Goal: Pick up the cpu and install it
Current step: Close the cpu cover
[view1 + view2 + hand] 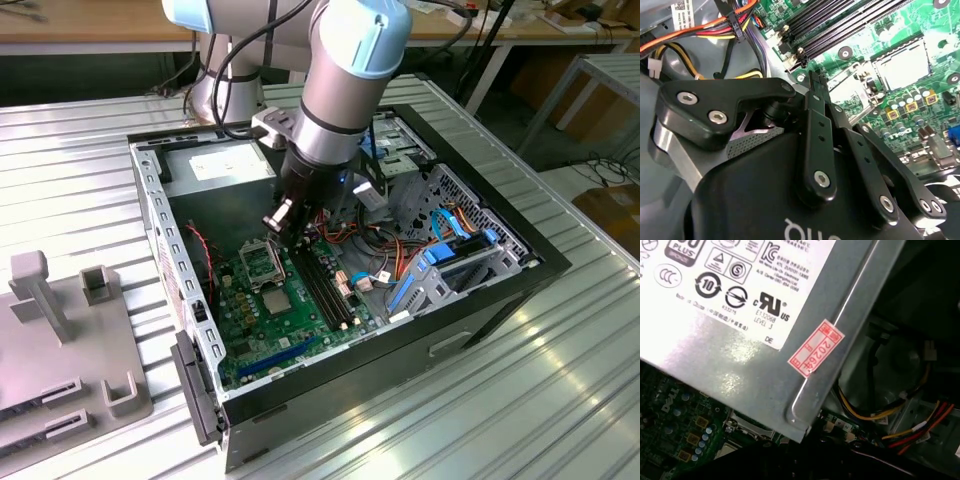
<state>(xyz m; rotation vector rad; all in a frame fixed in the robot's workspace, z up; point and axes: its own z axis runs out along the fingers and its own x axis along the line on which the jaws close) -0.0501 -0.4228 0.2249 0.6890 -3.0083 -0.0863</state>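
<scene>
In the socket [876, 67], the cpu [902, 62]: flat pale silvery square.

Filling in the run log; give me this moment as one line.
arm: down inside open computer case | gripper: over green board, near black socket

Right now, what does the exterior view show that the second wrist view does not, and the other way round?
The exterior view adds the whole open computer case, the ribbed metal table under it, the grey fixture at the exterior view's left, and the arm reaching down into the case. The second wrist view adds the screws in the black links of the tool, and small yellow-outlined parts beside the socket. Both show the tool above the green board, the black memory slots and the socket.
</scene>
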